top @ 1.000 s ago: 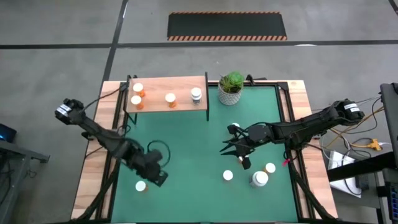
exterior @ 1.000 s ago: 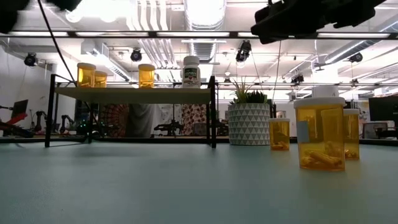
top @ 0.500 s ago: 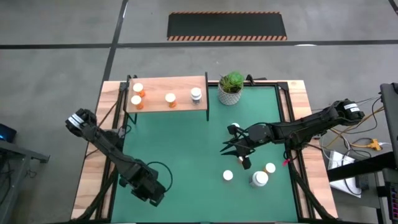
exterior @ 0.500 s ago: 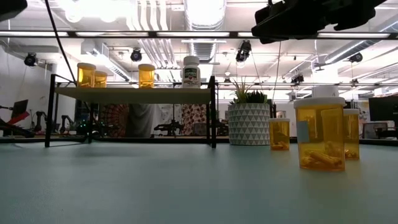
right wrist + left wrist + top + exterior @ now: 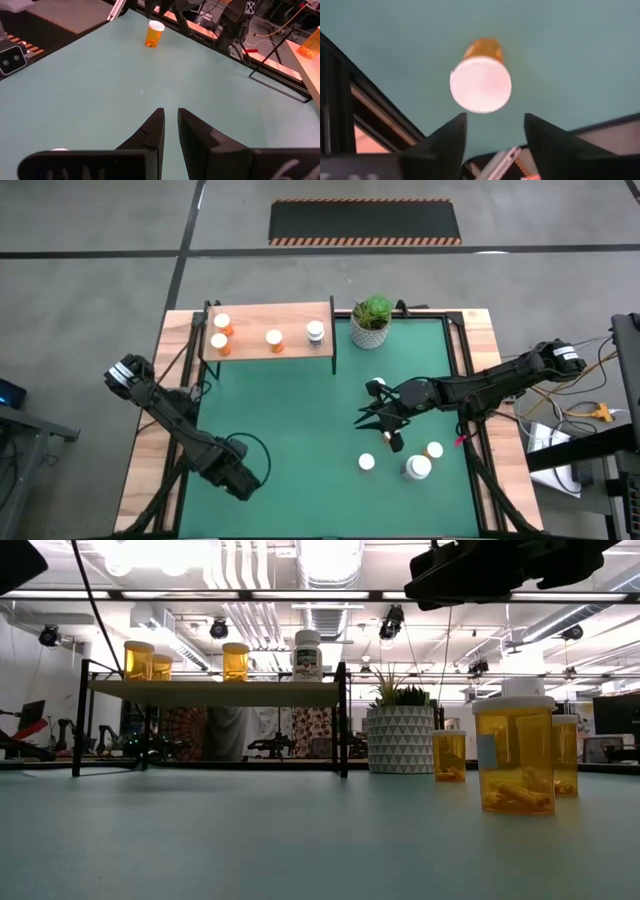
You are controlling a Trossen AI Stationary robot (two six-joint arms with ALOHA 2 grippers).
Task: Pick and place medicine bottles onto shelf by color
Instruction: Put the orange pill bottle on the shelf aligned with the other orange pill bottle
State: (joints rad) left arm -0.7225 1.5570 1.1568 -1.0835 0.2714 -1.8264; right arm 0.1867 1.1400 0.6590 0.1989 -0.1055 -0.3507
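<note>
An orange medicine bottle [image 5: 481, 82] with a white cap stands upright on the green mat near its near left corner. My left gripper [image 5: 495, 120] hangs open just above it, touching nothing, and hides it in the high view [image 5: 238, 478]. The right wrist view shows that same bottle [image 5: 154, 33] far off. My right gripper [image 5: 385, 422] hovers right of centre, shut and empty [image 5: 170, 125]. The shelf [image 5: 270, 330] at the far left carries three orange bottles [image 5: 219, 342] and a white one [image 5: 316, 331]. More orange bottles [image 5: 418, 468] stand near right.
A potted plant [image 5: 371, 320] stands right of the shelf at the far edge. A black cable loop [image 5: 252, 448] lies beside my left arm. The middle of the mat [image 5: 300, 410] is bare. Wooden borders [image 5: 150, 440] frame the mat.
My left gripper has moved toward the table's near edge and come over the near-left orange bottle, which now lies hidden under it in the high view. The bottle has stayed where it was.
</note>
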